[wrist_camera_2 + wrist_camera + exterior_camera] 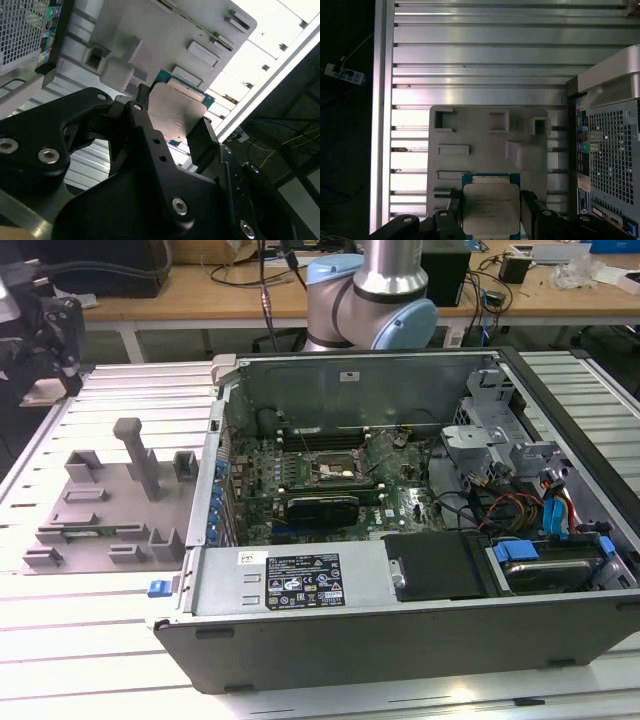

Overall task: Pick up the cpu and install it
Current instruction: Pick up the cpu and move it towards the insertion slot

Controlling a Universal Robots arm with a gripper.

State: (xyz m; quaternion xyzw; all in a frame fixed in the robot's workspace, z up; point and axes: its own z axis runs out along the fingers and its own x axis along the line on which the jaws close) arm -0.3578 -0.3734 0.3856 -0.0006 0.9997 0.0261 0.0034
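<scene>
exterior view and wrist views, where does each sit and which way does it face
Exterior view: off the arm, looking down on the open computer case and fixture plate; an arm joint shows behind.
First wrist view: on the arm, facing straight down at the fixture plate; hand grips the cpu.
Second wrist view: on the arm, slanting past the hand.
Both wrist views share hand, cpu, fixture plate.

The cpu (490,207) has a dull silver top with a teal-green rim, and the gripper (174,119) is matte black with silver screw heads. The fixture plate (480,135) is plain light grey, on a table (485,50) of ribbed, shiny aluminium slats. The computer case (300,585) is grey metal, its motherboard (300,475) green, its cables (556,512) mostly black. The arm (385,280) is silver with pale blue caps.
</scene>
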